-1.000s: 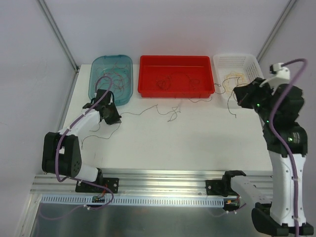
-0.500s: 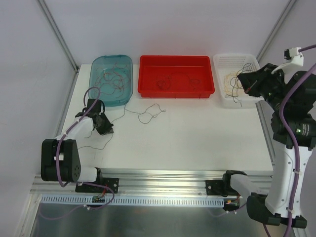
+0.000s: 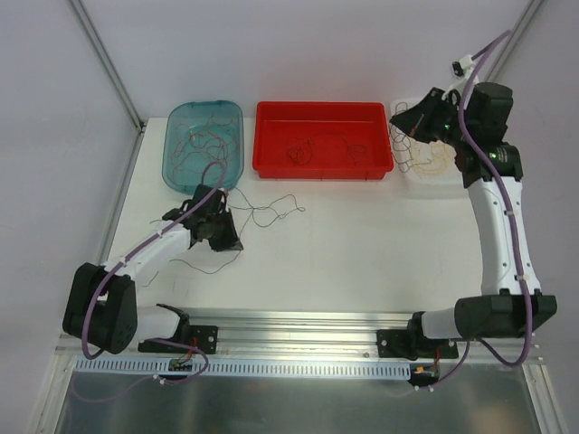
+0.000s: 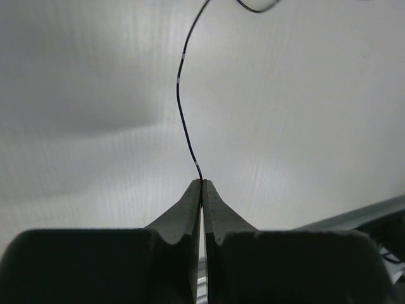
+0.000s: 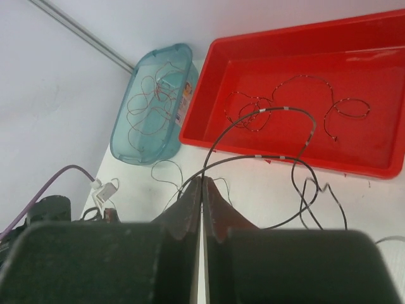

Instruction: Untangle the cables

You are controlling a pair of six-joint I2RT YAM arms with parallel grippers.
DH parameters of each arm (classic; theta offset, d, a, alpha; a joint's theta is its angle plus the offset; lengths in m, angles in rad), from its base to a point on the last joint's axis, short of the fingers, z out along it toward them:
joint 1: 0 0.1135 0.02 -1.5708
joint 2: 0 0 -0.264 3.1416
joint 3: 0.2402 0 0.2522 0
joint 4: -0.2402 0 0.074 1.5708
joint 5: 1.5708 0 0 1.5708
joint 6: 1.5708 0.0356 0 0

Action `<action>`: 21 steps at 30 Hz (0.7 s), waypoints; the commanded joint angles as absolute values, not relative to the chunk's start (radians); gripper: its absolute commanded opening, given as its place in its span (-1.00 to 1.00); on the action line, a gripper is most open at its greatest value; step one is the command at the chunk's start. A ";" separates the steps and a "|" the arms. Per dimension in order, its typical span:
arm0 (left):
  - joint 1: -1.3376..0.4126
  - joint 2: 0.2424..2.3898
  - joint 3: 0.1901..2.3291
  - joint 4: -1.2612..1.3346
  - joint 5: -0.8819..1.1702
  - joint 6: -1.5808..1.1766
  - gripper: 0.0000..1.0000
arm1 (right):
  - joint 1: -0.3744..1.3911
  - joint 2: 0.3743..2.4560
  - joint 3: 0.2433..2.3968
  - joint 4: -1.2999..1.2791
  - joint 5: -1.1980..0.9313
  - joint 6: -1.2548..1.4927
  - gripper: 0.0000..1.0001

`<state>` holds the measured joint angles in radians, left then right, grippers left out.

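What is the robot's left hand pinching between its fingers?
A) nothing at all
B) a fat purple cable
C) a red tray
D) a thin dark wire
D: in the left wrist view the left gripper has its jaws closed together on a thin dark wire, which runs up and away from the fingertips.

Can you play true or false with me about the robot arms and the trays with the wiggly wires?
1. The left gripper pinches a thin wire. True.
2. The red tray is empty. False: wires lie in it.
3. The right gripper is wide open. False: it is shut on a dark wire.
4. The teal bin stands left of the red tray. True.
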<state>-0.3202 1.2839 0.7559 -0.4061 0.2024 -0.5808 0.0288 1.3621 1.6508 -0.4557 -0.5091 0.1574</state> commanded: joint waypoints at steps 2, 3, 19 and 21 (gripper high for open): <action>-0.467 1.308 0.845 -0.414 0.235 -0.566 -1.00 | 0.069 1.483 1.719 -0.278 -0.497 0.164 -0.99; -0.486 1.316 0.877 -0.416 0.235 -0.568 -1.00 | 0.075 1.508 1.742 -0.267 -0.494 0.164 -0.99; -0.629 1.332 1.051 -0.417 0.258 -0.497 -1.00 | 0.161 1.968 1.919 -0.202 -0.489 0.115 -0.03; -0.629 1.310 1.078 -0.423 0.262 -0.480 -1.00 | 0.161 1.909 1.803 -0.201 -0.480 0.094 0.11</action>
<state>-0.6228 1.3682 1.0107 -0.4103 0.2352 -0.5301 0.1623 2.0109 1.8709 -0.2195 -0.4625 0.1352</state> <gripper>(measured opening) 0.006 0.535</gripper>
